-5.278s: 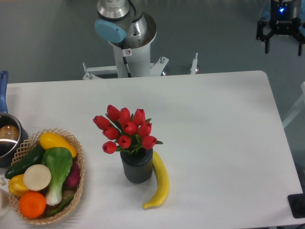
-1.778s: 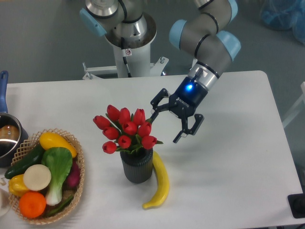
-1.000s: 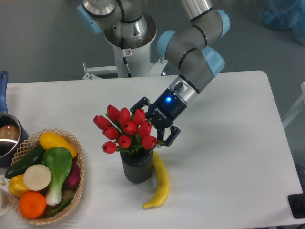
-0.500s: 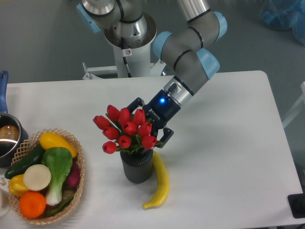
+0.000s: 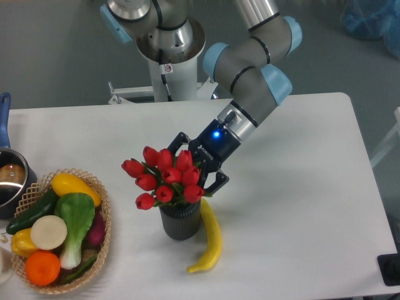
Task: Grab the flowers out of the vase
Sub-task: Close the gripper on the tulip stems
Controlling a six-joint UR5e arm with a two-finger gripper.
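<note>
Hand [image 5: 195, 164] reaching in behind flowers [image 5: 165, 177], fingers either side of bunch's right edge; grip on it not readable from this angle. Flowers sitting in vase [image 5: 180, 220] mid-table [image 5: 300, 187]. Banana [image 5: 209, 240] lying against vase's right side. Basket [image 5: 103, 250] of vegetables lying at left, pot [image 5: 9, 181] peeking at far left edge

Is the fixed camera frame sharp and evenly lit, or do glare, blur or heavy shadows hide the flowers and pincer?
Fixed camera: even, diffuse light, soft shadows only under the vase and banana; no glare on the white table; flowers and pincer are reasonably sharp; the buds hide the pincer's fingertips.
</note>
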